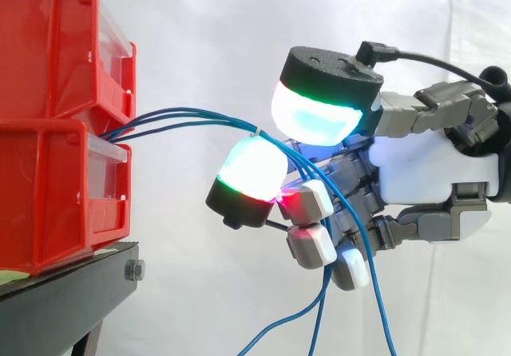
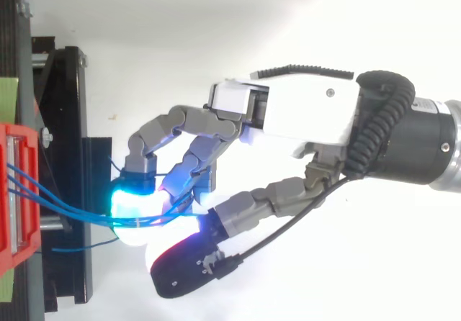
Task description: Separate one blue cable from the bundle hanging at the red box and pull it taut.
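Observation:
Three thin blue cables come out between the two stacked red bins and run right to my hand. They bend over one glowing fingertip, pass under the thumb's cyan-green pad, then hang down past the curled fingers to the bottom edge. The cables lie close together as a bundle, slightly bowed. From above, the hand reaches left, its lit pads open around the cables just off the bin front.
The bins rest on a black stand, seen from above as a dark frame. A white curtain hangs behind. Another loop of blue cable lies lower beside the stand.

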You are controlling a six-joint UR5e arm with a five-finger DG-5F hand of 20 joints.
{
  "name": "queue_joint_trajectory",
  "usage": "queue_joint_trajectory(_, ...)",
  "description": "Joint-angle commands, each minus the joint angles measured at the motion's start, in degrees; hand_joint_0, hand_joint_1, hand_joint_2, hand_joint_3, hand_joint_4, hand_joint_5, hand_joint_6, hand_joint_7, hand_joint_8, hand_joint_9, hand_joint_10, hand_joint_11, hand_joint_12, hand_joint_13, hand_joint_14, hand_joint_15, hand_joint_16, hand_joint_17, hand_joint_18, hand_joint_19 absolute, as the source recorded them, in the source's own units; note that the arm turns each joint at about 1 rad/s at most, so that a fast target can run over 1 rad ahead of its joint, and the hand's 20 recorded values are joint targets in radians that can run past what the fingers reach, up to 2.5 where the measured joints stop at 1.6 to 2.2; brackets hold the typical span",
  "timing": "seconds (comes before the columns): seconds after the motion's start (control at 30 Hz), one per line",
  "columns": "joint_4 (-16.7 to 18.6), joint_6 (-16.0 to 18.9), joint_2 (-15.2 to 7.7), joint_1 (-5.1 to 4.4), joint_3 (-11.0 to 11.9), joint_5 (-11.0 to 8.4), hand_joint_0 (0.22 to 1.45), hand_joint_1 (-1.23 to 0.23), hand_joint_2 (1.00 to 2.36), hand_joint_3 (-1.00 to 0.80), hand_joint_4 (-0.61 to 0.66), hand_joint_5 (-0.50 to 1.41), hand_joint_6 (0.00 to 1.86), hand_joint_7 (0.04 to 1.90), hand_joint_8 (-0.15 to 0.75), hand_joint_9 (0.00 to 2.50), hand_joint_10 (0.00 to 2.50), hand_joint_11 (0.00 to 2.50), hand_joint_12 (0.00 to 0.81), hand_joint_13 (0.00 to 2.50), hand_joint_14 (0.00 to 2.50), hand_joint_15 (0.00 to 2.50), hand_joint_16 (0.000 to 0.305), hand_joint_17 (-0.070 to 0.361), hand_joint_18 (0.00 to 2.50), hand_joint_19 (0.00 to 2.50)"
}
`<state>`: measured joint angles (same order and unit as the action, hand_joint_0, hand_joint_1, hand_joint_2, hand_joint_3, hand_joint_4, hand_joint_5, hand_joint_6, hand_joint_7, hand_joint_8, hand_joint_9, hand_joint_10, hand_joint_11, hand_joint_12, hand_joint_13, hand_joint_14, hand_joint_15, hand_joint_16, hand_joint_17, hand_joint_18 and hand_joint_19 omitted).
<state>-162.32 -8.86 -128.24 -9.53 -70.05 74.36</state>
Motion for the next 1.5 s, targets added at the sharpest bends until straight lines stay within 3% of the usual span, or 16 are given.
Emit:
queue_joint_trajectory(0.0, -0.02, -0.02, 0.0, -0.05, 0.0, -0.01, 0.63, -0.68, 1.0, -0.44, 0.21, -0.21, 0.85, 0.91, 0.321, 0.98, 0.02, 1.04, 0.372, 0.98, 0.03, 0.91, 0.042, 0.095, 0.91, 0.77)
queue_joint_trajectory(0.1, -0.02, -0.02, 0.0, -0.13, 0.0, -0.01, 0.62, -0.63, 1.0, -0.46, 0.2, -0.2, 0.85, 0.93, 0.323, 0.99, 0.02, 1.05, 0.369, 0.98, 0.03, 0.91, 0.042, 0.094, 0.91, 0.78)
queue_joint_trajectory(0.23, -0.02, -0.02, 0.0, -0.13, 0.0, -0.01, 0.62, -0.61, 1.01, -0.35, 0.18, -0.2, 0.85, 0.95, 0.322, 1.0, 0.02, 1.06, 0.366, 0.96, 0.03, 0.91, 0.042, 0.094, 0.91, 0.79)
queue_joint_trajectory(0.33, 0.07, -0.02, 0.0, -0.22, 0.0, -0.01, 0.62, -0.66, 1.02, -0.2, 0.17, -0.2, 0.85, 0.99, 0.326, 1.0, 0.02, 1.05, 0.375, 0.96, 0.03, 0.92, 0.042, 0.095, 0.91, 0.8)
queue_joint_trajectory(0.47, -0.02, -0.02, -0.08, -0.13, 0.0, -0.01, 0.63, -0.72, 1.02, -0.16, 0.15, -0.2, 0.86, 0.98, 0.323, 0.98, 0.02, 1.05, 0.375, 0.96, 0.03, 0.92, 0.043, 0.097, 0.91, 0.81)
queue_joint_trajectory(0.63, 0.07, -0.02, 0.0, -0.13, 0.0, -0.01, 0.66, -0.83, 1.02, -0.21, 0.15, -0.21, 0.87, 0.94, 0.314, 0.93, 0.02, 1.04, 0.379, 0.96, 0.03, 0.92, 0.043, 0.098, 0.92, 0.78)
queue_joint_trajectory(0.8, 0.16, -0.11, 0.0, -0.22, 0.0, -0.01, 0.74, -0.9, 1.01, -0.39, 0.17, -0.22, 0.88, 0.92, 0.304, 0.91, 0.02, 1.05, 0.371, 0.96, 0.03, 0.92, 0.044, 0.099, 0.91, 0.76)
queue_joint_trajectory(0.9, 0.25, -0.11, 0.0, -0.31, 0.0, -0.01, 0.76, -0.88, 1.0, -0.5, 0.17, -0.21, 0.89, 0.94, 0.303, 0.92, 0.02, 1.06, 0.37, 0.97, 0.03, 0.93, 0.044, 0.099, 0.92, 0.75)
queue_joint_trajectory(1.0, 0.25, -0.11, 0.0, -0.31, 0.0, -0.01, 0.7, -0.85, 1.0, -0.5, 0.18, -0.21, 0.89, 0.93, 0.309, 0.95, 0.02, 1.06, 0.369, 0.99, 0.03, 0.94, 0.043, 0.097, 0.92, 0.76)
queue_joint_trajectory(1.1, 0.33, -0.11, 0.0, -0.31, 0.0, -0.01, 0.61, -0.76, 1.0, -0.5, 0.19, -0.21, 0.88, 0.93, 0.314, 0.97, 0.02, 1.07, 0.373, 1.0, 0.03, 0.95, 0.043, 0.096, 0.93, 0.79)
queue_joint_trajectory(1.33, 0.51, -0.11, 0.0, -0.31, 0.0, -0.01, 0.62, -0.54, 1.0, -0.5, 0.17, -0.19, 0.86, 0.97, 0.316, 1.01, 0.02, 1.05, 0.369, 1.0, 0.03, 0.95, 0.042, 0.095, 0.93, 0.82)
queue_joint_trajectory(1.47, 0.69, -0.11, 0.0, -0.31, 0.0, -0.01, 0.62, -0.63, 1.02, -0.3, 0.15, -0.19, 0.86, 1.0, 0.319, 0.99, 0.02, 1.06, 0.367, 0.97, 0.03, 0.94, 0.043, 0.096, 0.94, 0.84)
